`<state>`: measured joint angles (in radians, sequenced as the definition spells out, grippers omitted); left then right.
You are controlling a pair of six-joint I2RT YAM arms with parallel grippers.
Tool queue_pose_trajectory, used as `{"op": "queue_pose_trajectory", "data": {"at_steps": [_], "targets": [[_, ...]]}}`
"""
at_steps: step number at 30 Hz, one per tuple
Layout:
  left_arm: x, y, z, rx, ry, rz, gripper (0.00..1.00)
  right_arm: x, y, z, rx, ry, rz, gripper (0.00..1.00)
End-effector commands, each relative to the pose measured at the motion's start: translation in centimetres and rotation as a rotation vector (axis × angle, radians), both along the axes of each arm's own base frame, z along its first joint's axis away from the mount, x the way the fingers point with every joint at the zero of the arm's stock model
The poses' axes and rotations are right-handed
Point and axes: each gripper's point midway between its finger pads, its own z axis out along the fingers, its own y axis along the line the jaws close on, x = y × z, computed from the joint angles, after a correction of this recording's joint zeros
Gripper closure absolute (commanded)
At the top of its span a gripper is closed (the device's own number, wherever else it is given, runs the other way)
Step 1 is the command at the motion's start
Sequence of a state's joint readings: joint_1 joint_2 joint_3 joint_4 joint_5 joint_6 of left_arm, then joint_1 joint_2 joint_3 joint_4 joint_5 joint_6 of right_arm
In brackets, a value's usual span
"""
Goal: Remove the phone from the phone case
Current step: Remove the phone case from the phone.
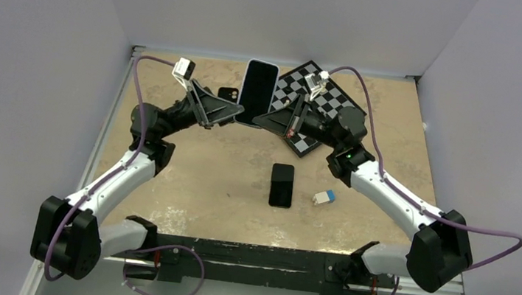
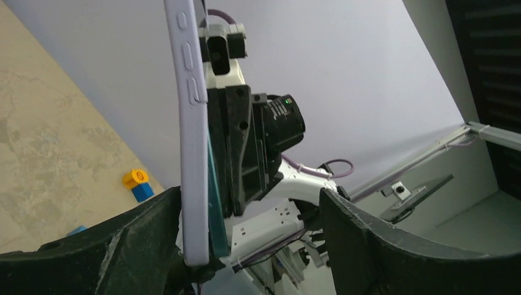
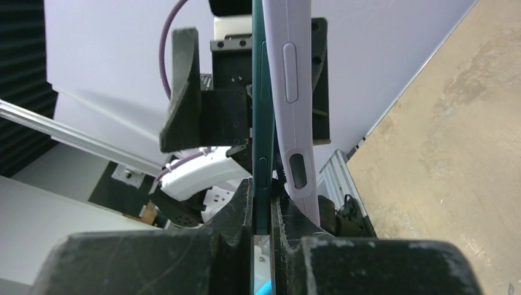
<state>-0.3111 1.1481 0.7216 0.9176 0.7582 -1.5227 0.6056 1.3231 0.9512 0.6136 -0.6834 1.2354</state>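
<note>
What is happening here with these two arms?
Above the table's far side, the right gripper is shut on the teal phone's edge. The lilac case stands partly apart from it. The left gripper is open around the case. The phone is not fully out yet.

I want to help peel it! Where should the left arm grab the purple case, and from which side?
Probably its long rim. The purple case faces the left wrist camera edge-on, splaying off the teal phone that the right end effector pinches. The open left end effector should come from the opposite side and close across that thin rim only.
</note>
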Motion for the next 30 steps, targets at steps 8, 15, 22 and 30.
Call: {"op": "queue_pose_trajectory", "data": {"at_steps": [8,15,22,30], "targets": [[-4.7,1.3,-1.4,0.388,-0.435,0.062,0.44,-3.0,-2.9,6.1,0.204,-0.095,0.083,1.00],[-4.6,1.3,-1.8,0.417,-0.448,0.067,0.49,-3.2,-2.9,6.4,0.212,-0.104,0.092,1.00],[-3.8,0.9,-0.4,0.335,-0.431,0.069,0.52,-3.2,-2.9,6.3,0.209,-0.103,0.097,1.00],[-3.4,0.6,0.5,0.296,-0.433,0.073,0.44,-3.1,-2.9,6.2,0.207,-0.102,0.087,1.00]]}}
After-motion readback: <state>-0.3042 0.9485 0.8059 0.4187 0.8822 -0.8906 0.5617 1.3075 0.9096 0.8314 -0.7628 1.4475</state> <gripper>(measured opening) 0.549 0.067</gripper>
